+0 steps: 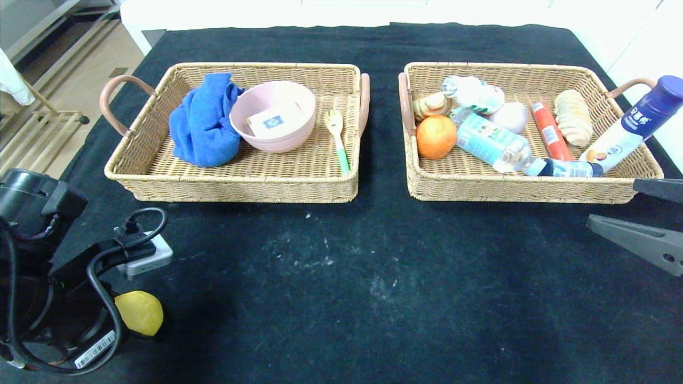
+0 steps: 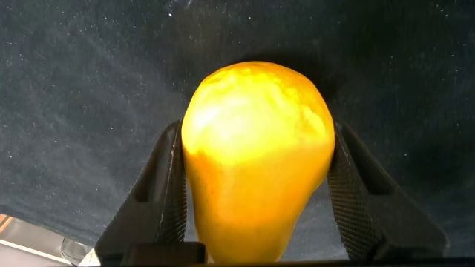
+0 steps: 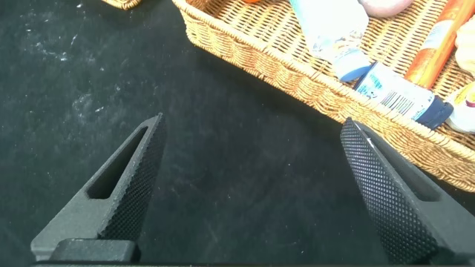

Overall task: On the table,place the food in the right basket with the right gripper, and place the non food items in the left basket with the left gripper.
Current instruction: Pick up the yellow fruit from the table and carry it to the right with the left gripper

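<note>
A yellow pear (image 1: 140,313) is at the table's (image 1: 373,277) front left, beside my left arm. In the left wrist view my left gripper (image 2: 256,130) is shut on the pear (image 2: 256,170), with both fingers pressed against its sides. I cannot tell whether the pear is off the cloth. My right gripper (image 1: 613,205) is open and empty, just in front of the right basket's (image 1: 523,189) front right corner; it also shows in the right wrist view (image 3: 252,126). That basket holds the clear water bottle (image 1: 491,143), a small bottle (image 1: 568,168) and the white bottle with a dark-blue cap (image 1: 629,128).
The right basket also holds an orange (image 1: 436,137), a red sausage (image 1: 549,132) and bread (image 1: 573,117). The left basket (image 1: 235,184) holds a blue cloth (image 1: 203,120), a pink bowl (image 1: 272,114) and a fork (image 1: 337,138). A white block with a black cable (image 1: 149,256) sits by my left arm.
</note>
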Robot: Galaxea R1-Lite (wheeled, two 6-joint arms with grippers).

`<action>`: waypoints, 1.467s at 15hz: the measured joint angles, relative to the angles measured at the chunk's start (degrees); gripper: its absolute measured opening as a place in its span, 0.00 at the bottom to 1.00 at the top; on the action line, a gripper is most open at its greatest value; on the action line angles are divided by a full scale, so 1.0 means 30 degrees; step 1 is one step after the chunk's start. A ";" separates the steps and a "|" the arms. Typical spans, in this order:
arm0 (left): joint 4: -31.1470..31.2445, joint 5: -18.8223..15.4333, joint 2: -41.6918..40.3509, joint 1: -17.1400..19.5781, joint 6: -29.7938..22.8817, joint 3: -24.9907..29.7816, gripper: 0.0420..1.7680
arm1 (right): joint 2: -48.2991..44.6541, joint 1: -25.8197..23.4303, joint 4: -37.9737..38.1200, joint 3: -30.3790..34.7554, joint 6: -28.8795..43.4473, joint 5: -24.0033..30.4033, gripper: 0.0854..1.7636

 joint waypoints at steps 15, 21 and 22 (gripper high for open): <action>0.0122 -0.0240 -0.0329 -0.1780 -0.1784 -0.1057 0.61 | -0.0008 0.0008 -0.0008 0.0000 0.0008 -0.0008 0.97; 0.0248 0.0154 -0.0037 -0.5595 -0.5908 -0.2515 0.61 | 0.0000 0.0008 -0.0008 0.0000 0.0008 -0.0008 0.97; 0.0260 0.0431 0.0130 -0.6294 -0.6810 -0.2792 0.61 | 0.0000 0.0008 0.0008 0.0000 0.0008 -0.0008 0.97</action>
